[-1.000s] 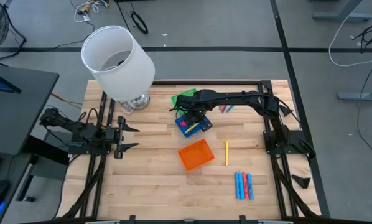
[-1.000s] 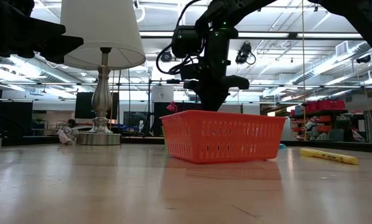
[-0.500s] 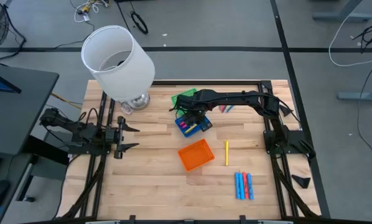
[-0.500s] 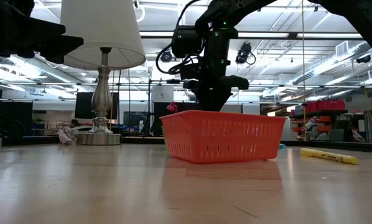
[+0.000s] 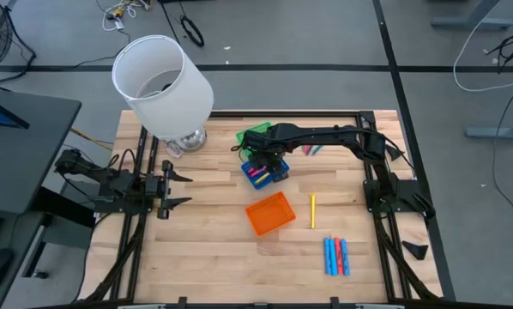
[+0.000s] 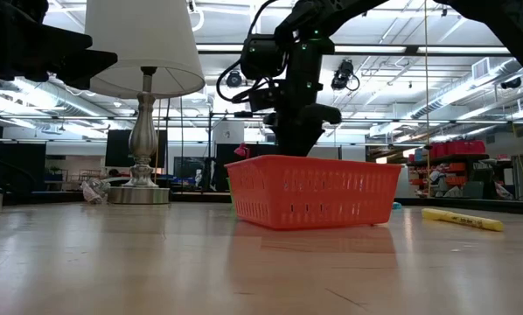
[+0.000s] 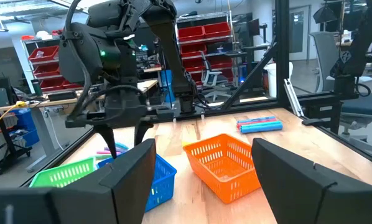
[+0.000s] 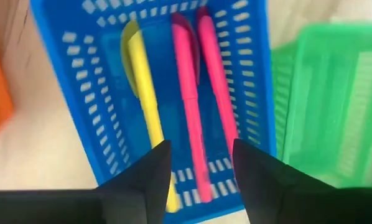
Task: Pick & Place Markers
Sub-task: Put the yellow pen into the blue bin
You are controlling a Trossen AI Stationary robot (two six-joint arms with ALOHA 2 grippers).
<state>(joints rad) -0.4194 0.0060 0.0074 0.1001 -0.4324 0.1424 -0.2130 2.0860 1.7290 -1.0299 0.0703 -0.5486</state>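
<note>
My right gripper [image 8: 201, 144] hangs open, pointing down, over the blue tray [image 5: 279, 178]. In that tray lie a yellow marker [image 8: 145, 106] and two pink markers [image 8: 189, 106], lengthwise on its floor; the fingers stand above them and touch nothing. More markers lie flat on the table: a yellow one [image 5: 313, 210], a row of blue and red ones [image 5: 336, 256], and a few near the far right [image 5: 310, 150]. My left gripper [image 5: 178, 189] waits open at the table's left edge, pointing level.
An orange tray [image 5: 269, 213] stands near the table's middle, just nearer than the blue one, and hides my right fingertips in the low view. A green tray [image 5: 256, 135] sits behind the blue tray. A lamp with a white shade [image 5: 162, 81] stands at the far left.
My right gripper has stayed above the blue tray, rolled about its own pointing line, and drawn its fingers somewhat closer together. More of the pink and yellow markers now shows in the tray from above.
</note>
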